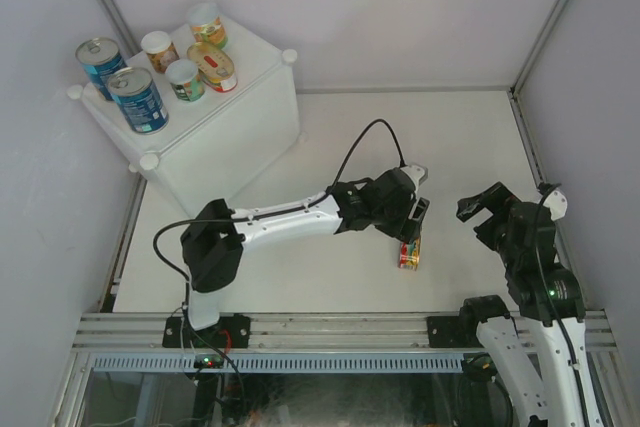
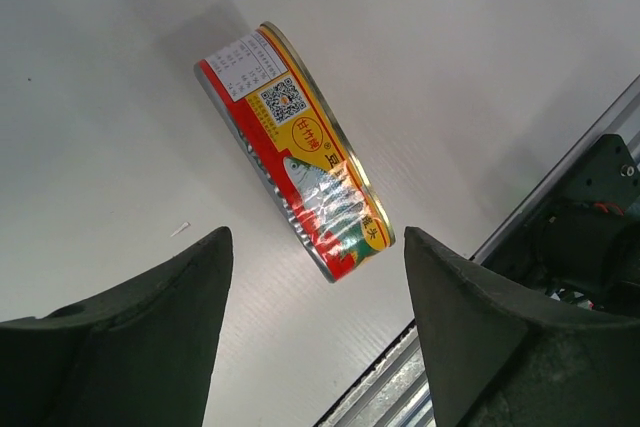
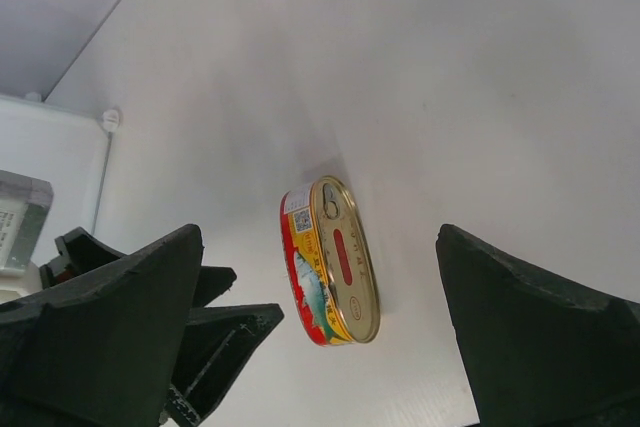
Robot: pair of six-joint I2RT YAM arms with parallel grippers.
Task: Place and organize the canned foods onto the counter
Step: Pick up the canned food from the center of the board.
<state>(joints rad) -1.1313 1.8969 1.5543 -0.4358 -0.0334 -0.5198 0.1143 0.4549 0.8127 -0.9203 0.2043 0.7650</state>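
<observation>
Close to the near edge of the white worktop (image 1: 450,127), right of centre, a flat oval red-and-yellow fish tin (image 2: 300,162) stands balanced on its narrow side wall rather than lying flat. The likely trouble is that a finger brushing it would topple it or skid it toward the edge rail, and its smooth curved wall could slip from a grip that closes off-centre. The left hand (image 2: 315,247) is poised over the tin, open fairly wide and holding nothing. The tin sits just past its fingertips, in line with the gap between them and slanted across it, with no contact visible. The right hand (image 1: 508,205) hangs nearby to the right, spread fully open and empty. At the far left corner stands the white plastic box (image 1: 230,137) serving as the counter, carrying two tall blue-labelled cans (image 1: 138,99), three small round cans (image 1: 185,79) and a second oval tin (image 1: 212,65).
</observation>
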